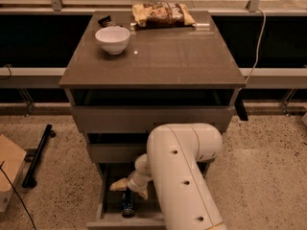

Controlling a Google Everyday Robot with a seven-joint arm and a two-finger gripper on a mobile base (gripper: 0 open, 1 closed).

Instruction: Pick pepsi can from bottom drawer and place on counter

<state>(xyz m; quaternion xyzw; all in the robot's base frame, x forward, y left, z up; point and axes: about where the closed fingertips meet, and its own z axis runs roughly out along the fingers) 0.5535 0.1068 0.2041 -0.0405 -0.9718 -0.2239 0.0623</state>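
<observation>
One gripper (129, 189) inside pulled-out bottom drawer (115, 221), jaws spread apart, just above pepsi can (127, 205); white bowl (112, 39) on counter (182, 56).

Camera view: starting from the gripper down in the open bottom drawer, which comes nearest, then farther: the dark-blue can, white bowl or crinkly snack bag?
1. The dark-blue pepsi can, just below the gripper in the bottom drawer.
2. The white bowl, on the counter's left rear.
3. The brown snack bag, at the counter's back edge.
</observation>
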